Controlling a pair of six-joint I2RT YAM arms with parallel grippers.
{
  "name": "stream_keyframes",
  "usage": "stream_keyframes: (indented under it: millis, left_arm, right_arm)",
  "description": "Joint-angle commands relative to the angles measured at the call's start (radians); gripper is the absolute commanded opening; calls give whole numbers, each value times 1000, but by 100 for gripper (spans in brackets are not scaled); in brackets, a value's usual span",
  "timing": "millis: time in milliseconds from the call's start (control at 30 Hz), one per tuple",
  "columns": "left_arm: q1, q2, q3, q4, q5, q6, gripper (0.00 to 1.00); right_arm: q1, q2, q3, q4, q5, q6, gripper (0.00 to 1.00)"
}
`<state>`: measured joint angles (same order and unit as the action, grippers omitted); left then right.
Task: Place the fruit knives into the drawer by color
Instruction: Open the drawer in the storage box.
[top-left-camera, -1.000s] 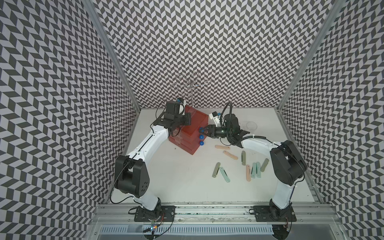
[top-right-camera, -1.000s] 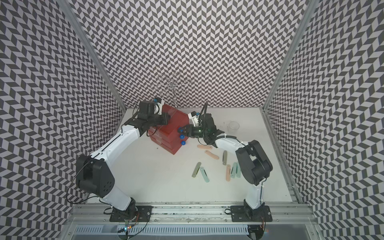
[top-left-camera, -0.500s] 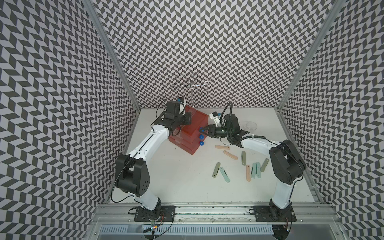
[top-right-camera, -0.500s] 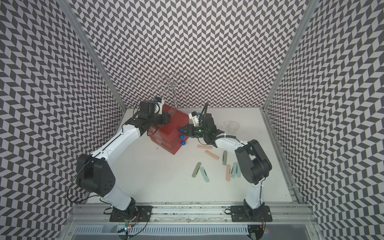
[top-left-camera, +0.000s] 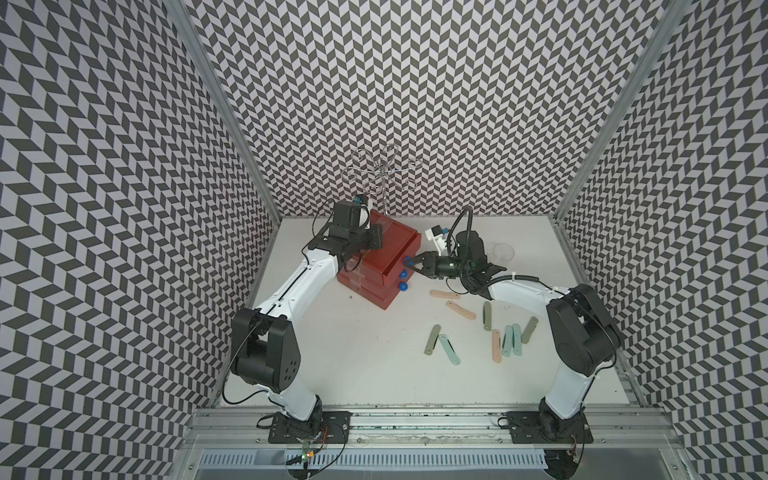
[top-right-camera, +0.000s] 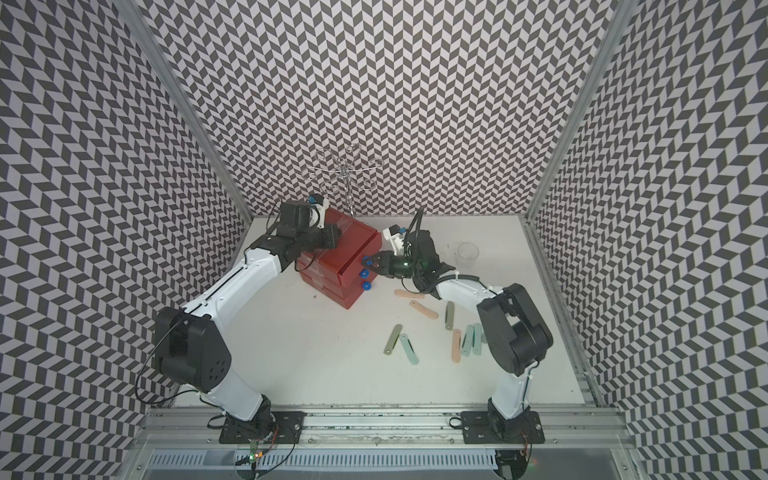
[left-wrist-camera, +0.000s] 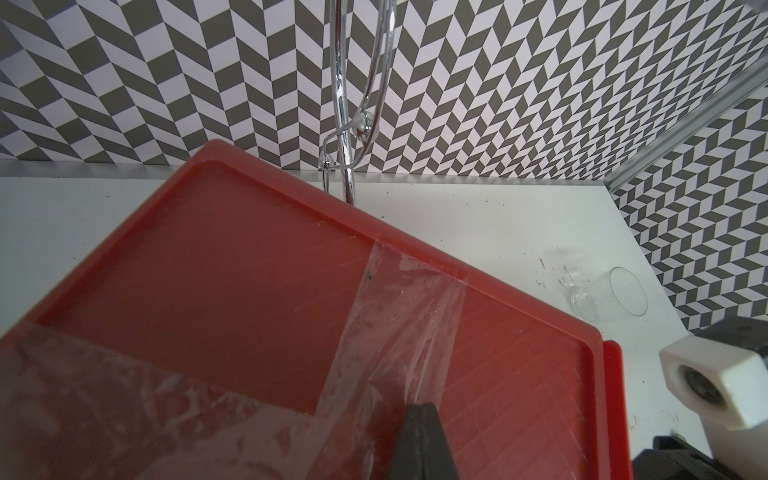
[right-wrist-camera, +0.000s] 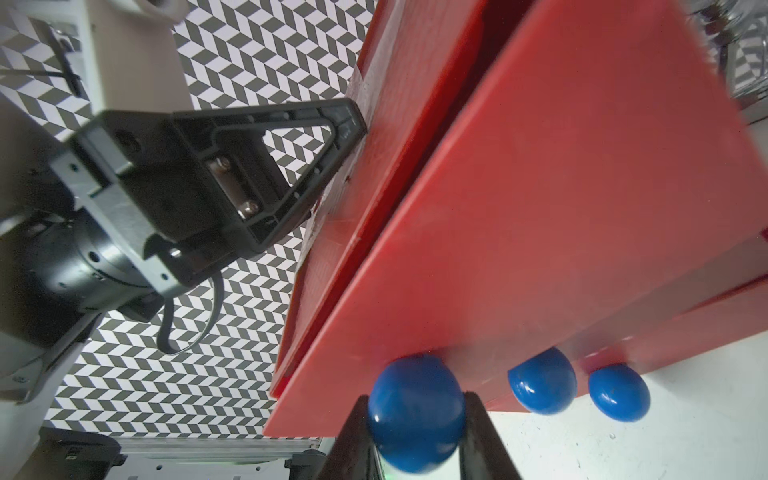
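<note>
The red drawer (top-left-camera: 374, 257) (top-right-camera: 338, 259) stands at the back of the table, with clear tape across its top (left-wrist-camera: 399, 299). My right gripper (right-wrist-camera: 415, 401) (top-left-camera: 409, 262) is shut on the top blue knob (right-wrist-camera: 415, 415). The top drawer front (right-wrist-camera: 540, 208) stands slightly out from the body. The two lower knobs (right-wrist-camera: 542, 382) sit free beside it. My left gripper (left-wrist-camera: 422, 409) (top-left-camera: 376, 237) is shut, its tip resting on the cabinet's top. Several fruit knives lie loose to the right of the cabinet: peach-pink (top-left-camera: 444, 294), grey-green (top-left-camera: 487, 316), pale teal (top-left-camera: 449, 349).
A clear plastic cup (top-left-camera: 503, 252) (left-wrist-camera: 615, 297) stands at the back right. A chrome wire rack (top-left-camera: 384, 174) (left-wrist-camera: 345, 124) rises just behind the cabinet. Patterned walls close in the table on three sides.
My right gripper's jaws have narrowed onto the top knob. My right arm has shifted slightly to the right; neither my left arm nor the knives have visibly moved.
</note>
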<state>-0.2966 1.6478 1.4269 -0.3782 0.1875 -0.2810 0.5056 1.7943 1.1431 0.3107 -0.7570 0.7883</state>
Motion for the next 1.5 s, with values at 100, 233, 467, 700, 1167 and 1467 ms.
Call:
stream_keyframes:
  millis: [100,233,467,700,1167,1467]
  left_arm:
    - [-1,57,-19,-146,-34,10,0]
    - [-1,57,-17,-147,-35,8,0]
    - [-2,60,-17,-148,-30,7,0]
    - [-5,65,-16,-149,-28,7,0]
    - [-7,67,-12,-152,-29,7,0]
    - [-7,66,-13,-156,-32,8,0]
  right_arm:
    - [-27,-97,-42,-2,11,-42,15]
    - [-39,-145,-85,-35,20,-66,15]
    - [-75,-225,-172,-78,29,-94,15]
    - [-82,-235,-191,-102,26,-109,17]
    - [-84,-308,-164,-261,92,-186,39]
    - [-95,-394,-143,-435,175,-257,46]
